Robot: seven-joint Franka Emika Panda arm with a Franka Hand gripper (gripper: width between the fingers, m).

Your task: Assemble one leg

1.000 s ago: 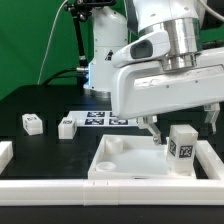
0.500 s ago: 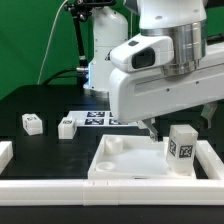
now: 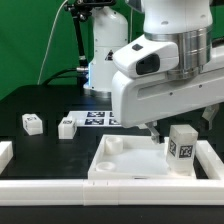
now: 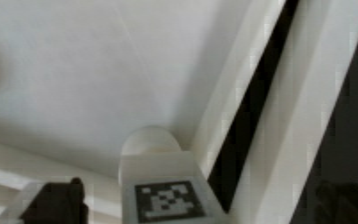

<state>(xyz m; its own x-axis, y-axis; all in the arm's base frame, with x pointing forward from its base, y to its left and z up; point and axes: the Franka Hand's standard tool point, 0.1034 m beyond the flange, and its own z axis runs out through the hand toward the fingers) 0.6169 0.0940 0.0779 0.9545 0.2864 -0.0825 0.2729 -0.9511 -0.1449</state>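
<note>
Well, the small white stubby plastic leg (image 3: 181, 147) with its black-and-white square tag stood upright on the large white square plastic panel (image 3: 125, 162) with the raised rim. It was at the panel's near corner toward the exterior view's right, its tag face turned to that camera. Whether it sat in a corner socket I could not tell. The wrist view showed the leg (image 4: 163, 185) close beneath my wrist, tag in sight. It stood on the panel's flat white face (image 4: 87, 90), just beside the raised rim.

My pincer (image 3: 151, 129) hung over the panel, just behind the leg, with one finger to either side of it in the exterior view. From outside, both its fingers showed below my bulky white wrist housing (image 3: 165, 85). The wrist view gave me two dark fingers, one on each side of the leg and apart from it. So I could tell that the pincer was parted wide, and that it had hold of nothing.

Farther out, toward the exterior view's left, two more small white tagged blocks of the same kind lay on the black tabletop (image 3: 40, 105), well apart from the panel. One spare block (image 3: 32, 123) was near the other spare block (image 3: 67, 127). The thin flat white marker board (image 3: 100, 119) lay just beside the second of them. A low white rail (image 3: 100, 190) ran along the near side of the table. A green backdrop (image 3: 30, 40) closed the scene behind.
</note>
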